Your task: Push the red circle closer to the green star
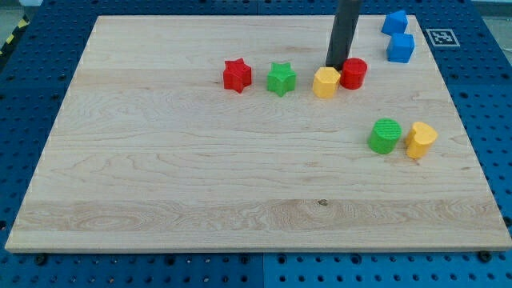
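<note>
Eight blocks lay on the desk (160, 184) while my tip (335, 64) stood near the view's top, right of centre. No claw was fitted, only the dark rod, so nothing was released or clenched; the rod simply came down from the view's top edge to the wood. My tip sat just above the seam between the yellow block (326, 82) and the red circle (354, 73), touching or nearly touching both; I could not tell which.

The red circle lay at the yellow block's right, pressed against it. The yellow block stood between the red circle and the green star (281, 79), which lay just beside it to the view's left with a small gap. Farther left, near the green star but apart from it, was the red star (237, 75).

Two blue blocks (394, 22) (401, 48) sat close together by the top right corner. Lower right, well apart from the row, a green circle (385, 135) and a second yellow block (420, 140) stood side by side.
</note>
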### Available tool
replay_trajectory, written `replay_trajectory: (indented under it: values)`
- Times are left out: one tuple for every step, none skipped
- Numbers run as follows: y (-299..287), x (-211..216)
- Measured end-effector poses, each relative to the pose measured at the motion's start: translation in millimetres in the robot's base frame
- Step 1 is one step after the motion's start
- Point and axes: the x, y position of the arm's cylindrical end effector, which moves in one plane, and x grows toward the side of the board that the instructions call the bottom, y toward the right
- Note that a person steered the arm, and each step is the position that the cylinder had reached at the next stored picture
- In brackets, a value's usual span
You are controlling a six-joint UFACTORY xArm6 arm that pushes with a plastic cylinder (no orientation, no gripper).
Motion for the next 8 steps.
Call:
replay_trajectory:
  values:
    - [6.4, 23.4]
    - [11.6, 32.5]
    - [12.0, 9.7]
    - [12.0, 7.3]
    - [19.8, 11.9]
    - [38.1, 11.9]
    - [58.6, 11.9]
    - [63.4, 11.9]
